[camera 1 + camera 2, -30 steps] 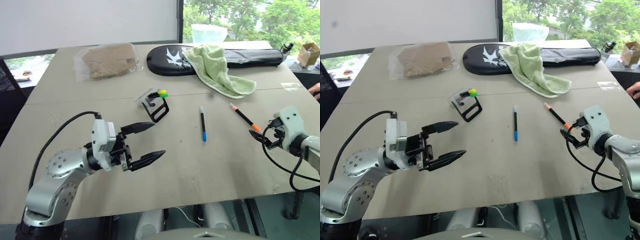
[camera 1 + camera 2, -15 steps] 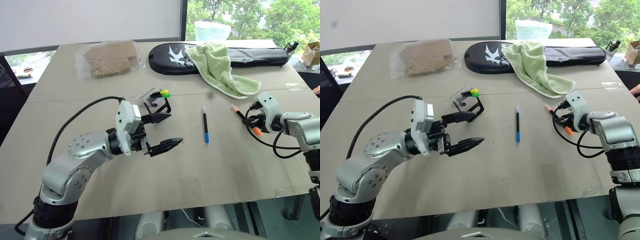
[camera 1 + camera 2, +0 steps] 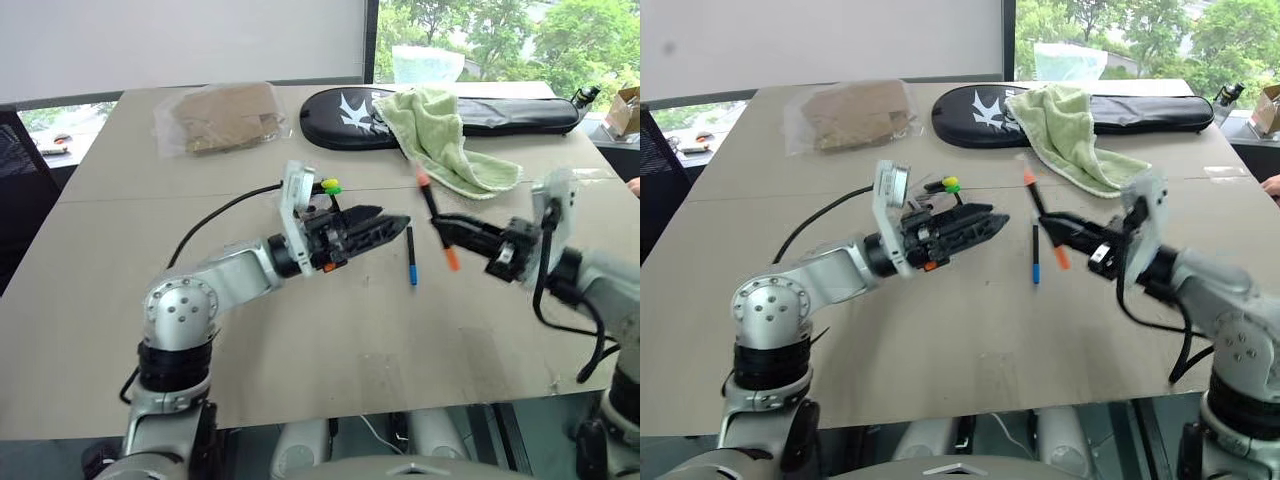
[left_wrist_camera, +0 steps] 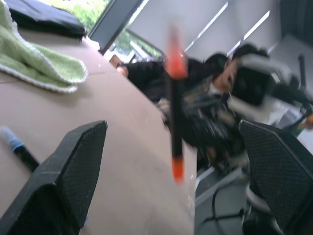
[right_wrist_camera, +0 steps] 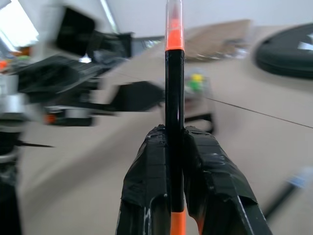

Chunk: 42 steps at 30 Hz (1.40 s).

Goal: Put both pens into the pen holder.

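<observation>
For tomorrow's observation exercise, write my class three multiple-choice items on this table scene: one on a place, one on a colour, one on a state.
1. Where does the blue-ended pen lie?
A. flat on the table
B. inside the pen holder
C. on the green towel

2. What colour are the ends of the pen in the right pincer?
A. green
B. orange
C. white

3. How does the left pincer stand?
A. shut on the blue-ended pen
B. shut on the towel
C. open, holding nothing

Answers:
1 A: it rests on the bare table, between the two pincers.
2 B: the orange-ended pen shows orange at both ends, above and below the grip.
3 C: the left wrist view shows its fingers wide apart with nothing between them.
</observation>
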### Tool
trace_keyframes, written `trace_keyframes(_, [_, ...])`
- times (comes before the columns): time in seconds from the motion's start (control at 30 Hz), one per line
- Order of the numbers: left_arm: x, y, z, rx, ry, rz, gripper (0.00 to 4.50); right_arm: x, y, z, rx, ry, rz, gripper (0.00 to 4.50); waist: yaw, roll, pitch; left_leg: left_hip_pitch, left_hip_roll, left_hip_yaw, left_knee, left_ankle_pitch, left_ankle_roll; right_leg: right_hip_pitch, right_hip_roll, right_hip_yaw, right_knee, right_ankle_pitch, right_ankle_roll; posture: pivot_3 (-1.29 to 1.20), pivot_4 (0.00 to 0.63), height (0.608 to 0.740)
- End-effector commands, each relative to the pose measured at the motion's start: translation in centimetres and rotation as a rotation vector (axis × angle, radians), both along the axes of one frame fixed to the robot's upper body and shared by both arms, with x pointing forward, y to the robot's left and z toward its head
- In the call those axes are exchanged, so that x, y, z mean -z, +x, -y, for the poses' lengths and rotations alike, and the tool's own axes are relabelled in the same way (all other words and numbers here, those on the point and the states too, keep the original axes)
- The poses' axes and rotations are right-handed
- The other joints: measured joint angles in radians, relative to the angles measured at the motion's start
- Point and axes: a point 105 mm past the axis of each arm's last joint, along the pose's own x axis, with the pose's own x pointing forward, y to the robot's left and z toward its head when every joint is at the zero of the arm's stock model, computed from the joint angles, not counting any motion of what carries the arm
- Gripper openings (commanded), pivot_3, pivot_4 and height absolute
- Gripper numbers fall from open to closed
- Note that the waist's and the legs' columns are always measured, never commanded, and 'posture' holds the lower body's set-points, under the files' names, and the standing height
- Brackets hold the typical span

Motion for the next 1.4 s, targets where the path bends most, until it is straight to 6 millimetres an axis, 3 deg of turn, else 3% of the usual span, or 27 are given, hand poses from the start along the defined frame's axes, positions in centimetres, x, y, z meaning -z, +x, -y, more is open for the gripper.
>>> trace_keyframes(0.03, [-1.7, -0.4, 0.3, 0.06, -0.044, 0.001, 3.73, -0.9, -1.0, -1.2, -0.01, 0.002, 0.051, 0.0, -0.001, 0.0, 0.0, 0.0, 0.0, 0.001, 0.0, 0.0, 0.0, 0.001, 0.0, 0.0, 0.0, 0.0, 0.0, 0.0, 0.15, 0.74])
trace_keyframes(0.13, [-2.0, -0.7, 0.7, 0.107, -0.037, -0.006, 2.68, -1.0, -0.9, -1.6, -0.01, -0.006, 0.055, 0.0, 0.0, 0.0, 0.0, 0.001, -0.001, 0.002, 0.001, 0.0, 0.0, 0.001, -0.001, 0.002, 0.0, -0.002, -0.004, 0.0, 0.15, 0.74])
trace_keyframes(0.3, [-2.6, -0.6, 0.6, 0.104, -0.048, 0.007, 0.46, -0.8, -0.9, -1.9, -0.01, -0.02, 0.057, 0.0, 0.001, 0.0, 0.0, 0.001, -0.001, 0.002, 0.0, 0.0, 0.0, 0.001, 0.0, 0.002, -0.001, -0.003, -0.004, 0.0, 0.15, 0.74])
trace_keyframes(0.33, [-2.8, -0.7, 0.4, 0.104, -0.044, 0.02, 0.01, -0.8, -0.4, -1.6, 0.022, -0.015, 0.058, 0.47, 0.001, 0.0, 0.0, 0.001, -0.001, 0.002, 0.0, 0.0, 0.0, 0.001, 0.0, 0.002, -0.001, -0.002, -0.004, 0.0, 0.15, 0.74])
trace_keyframes(0.53, [-3.5, -0.4, -1.6, 0.044, -0.008, 0.088, 0.02, -1.1, 0.3, -1.1, 0.044, -0.007, 0.069, 3.23, 0.0, 0.0, 0.0, 0.001, -0.001, 0.003, 0.0, 0.0, 0.0, 0.001, 0.0, 0.002, -0.001, -0.003, -0.005, 0.0, 0.15, 0.74])
trace_keyframes(0.6, [-4.9, 0.4, -3.5, -0.027, 0.033, 0.169, 0.02, -0.6, 0.1, -0.2, 0.057, -0.122, 0.112, 4.33, 0.001, 0.0, 0.0, 0.001, -0.001, 0.003, 0.0, 0.0, 0.0, 0.001, 0.0, 0.002, -0.001, -0.003, -0.005, 0.0, 0.15, 0.74])
trace_keyframes(0.63, [-5.9, 0.9, -4.7, -0.075, 0.079, 0.251, 0.02, -0.1, 0.0, 0.5, 0.079, -0.213, 0.148, 4.5, 0.001, 0.0, 0.001, 0.001, -0.001, 0.003, 0.0, 0.0, 0.0, 0.0, 0.0, 0.002, -0.002, -0.003, -0.004, 0.0, 0.15, 0.74])
trace_keyframes(0.7, [-7.1, 1.5, -6.3, -0.164, 0.214, 0.412, 0.02, 0.6, -0.4, 1.5, 0.079, -0.337, 0.19, 4.5, 0.003, -0.001, 0.001, -0.001, -0.003, 0.003, -0.001, 0.0, 0.0, 0.0, 0.0, 0.001, -0.003, -0.003, -0.004, 0.0, 0.15, 0.74])
trace_keyframes(0.8, [-8.4, 1.8, -7.1, -0.252, 0.388, 0.683, 0.02, 0.6, -1.0, 2.3, 0.064, -0.395, 0.254, 4.5, 0.003, -0.001, 0.001, 0.0, -0.005, 0.005, -0.003, 0.0, 0.0, -0.001, 0.0, 0.002, -0.005, -0.003, -0.004, 0.0, 0.15, 0.74])
trace_keyframes(0.97, [-9.6, 1.1, -7.1, -0.344, 0.441, 0.935, 0.02, 0.9, -0.8, 3.3, 0.085, -0.408, 0.266, 4.5, 0.004, -0.001, 0.001, -0.003, -0.001, 0.005, -0.002, 0.0, 0.0, 0.0, -0.002, 0.003, -0.009, -0.003, -0.004, 0.0, 0.15, 0.74])
trace_keyframes(1.1, [-8.3, 1.4, -7.7, -0.4, 0.534, 1.025, 0.02, 1.3, -0.6, 3.4, 0.087, -0.407, 0.269, 4.5, 0.002, -0.002, 0.001, -0.003, -0.001, 0.006, -0.002, 0.0, 0.0, 0.0, -0.002, 0.003, -0.01, -0.003, -0.004, 0.0, 0.15, 0.74])
trace_keyframes(1.23, [-6.7, 1.8, -6.4, -0.393, 0.591, 1.113, 0.02, 1.6, -0.5, 3.3, 0.079, -0.411, 0.277, 4.5, 0.008, -0.002, 0.001, -0.003, 0.0, 0.004, -0.002, 0.0, 0.0, 0.0, -0.001, 0.001, -0.01, -0.003, -0.004, 0.0, 0.15, 0.74])
trace_keyframes(1.4, [-2.8, 3.1, -5.7, -0.386, 0.734, 1.179, 0.02, 1.6, -0.4, 3.2, 0.084, -0.406, 0.282, 4.5, 0.004, -0.002, 0.001, -0.003, 0.0, 0.005, -0.002, 0.0, 0.0, 0.0, -0.001, 0.002, -0.01, -0.003, -0.004, 0.0, 0.15, 0.74])
